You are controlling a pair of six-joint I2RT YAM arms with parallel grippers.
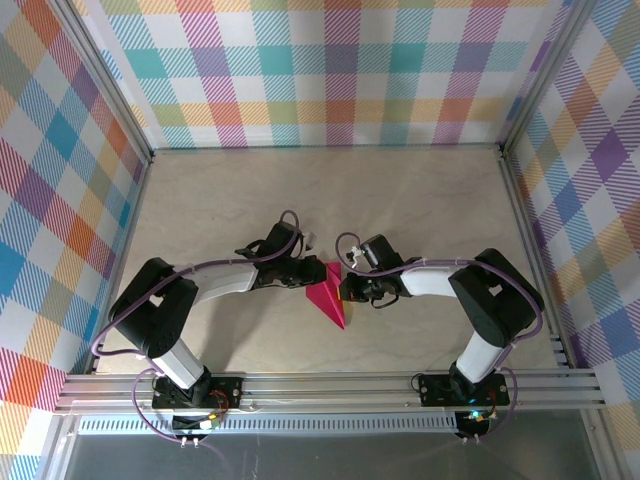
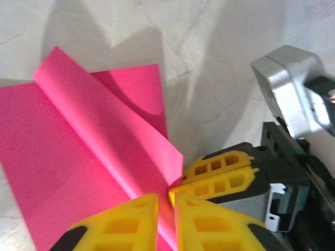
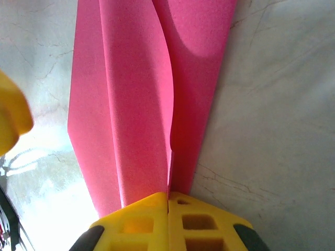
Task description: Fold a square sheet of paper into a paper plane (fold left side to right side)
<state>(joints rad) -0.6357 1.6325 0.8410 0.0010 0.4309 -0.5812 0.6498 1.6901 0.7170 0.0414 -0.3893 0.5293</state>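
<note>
The magenta-pink paper (image 1: 327, 296) lies mid-table, folded into a narrow pointed shape whose tip points toward the arm bases. One flap (image 2: 104, 120) curls up off the layer below. My right gripper (image 1: 346, 288) is at the paper's right edge, shut on an upright layer (image 3: 168, 201). Its yellow fingers (image 2: 225, 175) meet the flap's corner in the left wrist view. My left gripper (image 1: 310, 275) hovers at the paper's upper left. Its jaws stand a narrow gap apart (image 2: 166, 209), with pink paper showing through the gap.
The pale marble-patterned tabletop (image 1: 330, 190) stretches behind the paper, ringed by checked walls and an aluminium frame (image 1: 330, 385) along the near edge. The two wrists sit almost tip to tip. The right arm's silver camera housing (image 2: 293, 89) is close beside the left gripper.
</note>
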